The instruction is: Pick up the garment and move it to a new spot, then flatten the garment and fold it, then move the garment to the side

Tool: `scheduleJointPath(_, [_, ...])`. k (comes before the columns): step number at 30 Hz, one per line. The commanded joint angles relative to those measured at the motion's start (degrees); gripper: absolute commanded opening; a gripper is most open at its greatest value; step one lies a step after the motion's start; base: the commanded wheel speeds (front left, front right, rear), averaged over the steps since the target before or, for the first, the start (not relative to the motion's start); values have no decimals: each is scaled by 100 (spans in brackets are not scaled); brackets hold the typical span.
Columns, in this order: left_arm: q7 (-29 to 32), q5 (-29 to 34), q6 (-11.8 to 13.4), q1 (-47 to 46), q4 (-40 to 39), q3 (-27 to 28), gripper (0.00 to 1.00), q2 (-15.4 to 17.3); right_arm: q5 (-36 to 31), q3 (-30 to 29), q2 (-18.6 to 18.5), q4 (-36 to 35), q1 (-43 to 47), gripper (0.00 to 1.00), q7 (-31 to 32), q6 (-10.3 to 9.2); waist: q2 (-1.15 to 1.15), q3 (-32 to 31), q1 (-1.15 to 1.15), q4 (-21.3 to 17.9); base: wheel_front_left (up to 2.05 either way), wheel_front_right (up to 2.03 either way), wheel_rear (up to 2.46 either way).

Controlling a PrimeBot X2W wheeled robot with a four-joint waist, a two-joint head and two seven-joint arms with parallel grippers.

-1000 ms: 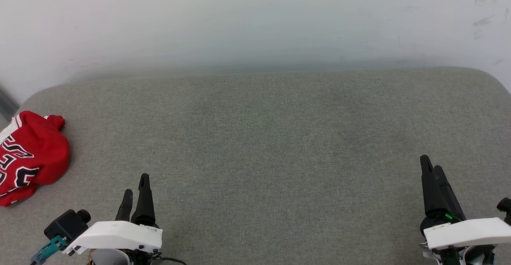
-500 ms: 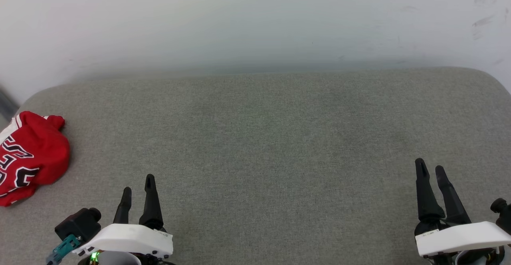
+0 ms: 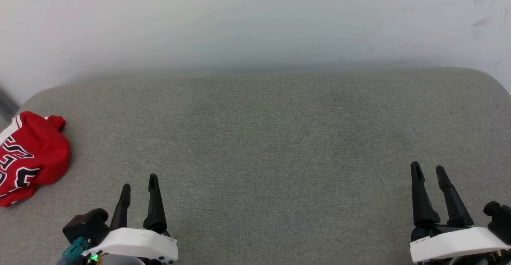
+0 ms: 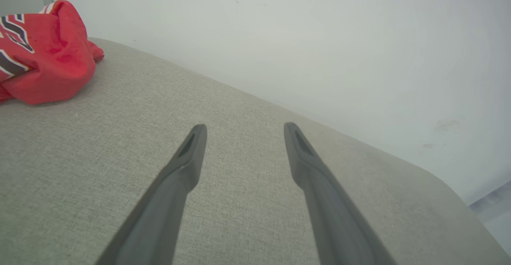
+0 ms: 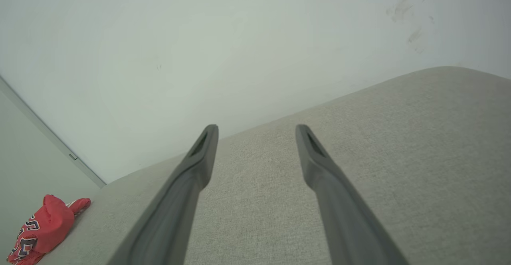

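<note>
Trouble would likely come from the reach. Over the near edge of the cushion [image 3: 263,137], left gripper [image 3: 139,181] and right gripper [image 3: 427,166] hang with tapered black fingers spread, empty. The crumpled red jersey [image 3: 34,153] lies at the cushion's left edge; a shallow pinch on its soft folds could slip or push it off. Coarse grey weave covers the rounded cushion; beyond it, a smooth scuffed wall [image 3: 255,21].

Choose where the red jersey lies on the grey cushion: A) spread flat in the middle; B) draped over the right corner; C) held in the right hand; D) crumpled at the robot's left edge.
D: the jersey lies bunched up at the left edge of the cushion.
</note>
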Motion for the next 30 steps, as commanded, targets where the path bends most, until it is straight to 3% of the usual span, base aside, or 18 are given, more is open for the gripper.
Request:
scheduleJointPath(1, [-48,115,-15,-4,-62,-14,100,16,-132,11,-14,-86,9,100,-41,0,0,0,0,2,0,0,0])
scheduleJointPath(30, [-420,1375,-75,201,26,-81,100,16,-1583,103,-13,-297,231,100,-416,0,0,-19,0,1,0,0,0])
